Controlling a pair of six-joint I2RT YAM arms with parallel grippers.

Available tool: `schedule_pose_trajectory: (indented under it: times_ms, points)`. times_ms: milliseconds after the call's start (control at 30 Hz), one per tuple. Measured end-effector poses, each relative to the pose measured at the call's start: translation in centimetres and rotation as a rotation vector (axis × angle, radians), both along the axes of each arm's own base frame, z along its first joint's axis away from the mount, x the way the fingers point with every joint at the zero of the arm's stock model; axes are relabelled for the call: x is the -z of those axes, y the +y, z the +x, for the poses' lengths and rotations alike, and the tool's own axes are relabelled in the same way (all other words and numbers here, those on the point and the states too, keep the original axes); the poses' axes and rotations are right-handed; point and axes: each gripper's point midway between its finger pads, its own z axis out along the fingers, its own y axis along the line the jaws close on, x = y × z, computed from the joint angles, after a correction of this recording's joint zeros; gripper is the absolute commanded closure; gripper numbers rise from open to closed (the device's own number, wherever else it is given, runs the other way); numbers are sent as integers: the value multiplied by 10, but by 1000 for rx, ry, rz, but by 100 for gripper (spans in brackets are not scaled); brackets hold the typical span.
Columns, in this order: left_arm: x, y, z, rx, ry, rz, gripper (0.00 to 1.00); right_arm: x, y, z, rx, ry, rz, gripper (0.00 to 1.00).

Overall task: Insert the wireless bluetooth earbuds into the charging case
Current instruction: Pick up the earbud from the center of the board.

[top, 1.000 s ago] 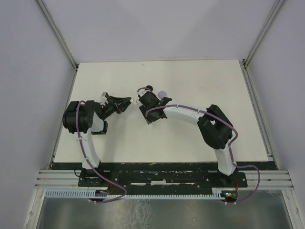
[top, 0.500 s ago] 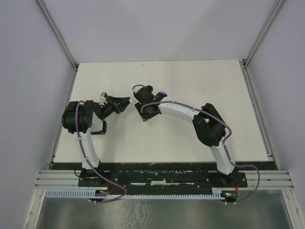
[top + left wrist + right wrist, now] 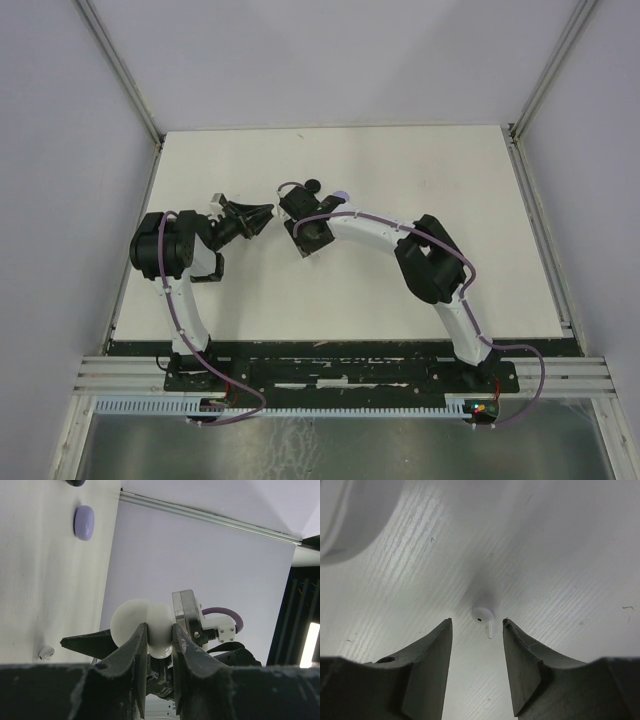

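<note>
You are at the pick-up step. Your right gripper point(image 3: 476, 622) hangs low over the table point(image 3: 560, 555), jaws partly apart and holding nothing. A white earbud point(image 3: 483, 615) lies just at the tips, in line with the gap. Your left gripper point(image 3: 159, 630) is clamped on the white charging case point(image 3: 131, 625). Next, I judge, lower and close squarely, since so small a bud could easily squirt out.
</note>
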Motion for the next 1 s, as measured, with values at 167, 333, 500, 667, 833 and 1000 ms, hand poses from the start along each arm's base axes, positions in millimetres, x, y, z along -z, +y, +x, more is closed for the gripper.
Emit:
schedule_pose_trajectory:
  times_ms: [167,333,500,667,833,1000]
  points:
    - [0,0,0,0,0,0,97,3,0,4,10,3,1,49]
    - [0,3,1,-7,0,0,97,5,-3,6,19,9,0,50]
    - [0,6,2,-16,0,0,97,12,-4,8,25,18,-6,52]
    - [0,9,3,-22,0,0,97,15,-4,8,27,28,-7,53]
    - [0,9,3,-23,2,0,97,13,-2,8,25,37,3,56]
    - [1,10,3,-26,2,0,97,12,-3,6,26,47,-1,58]
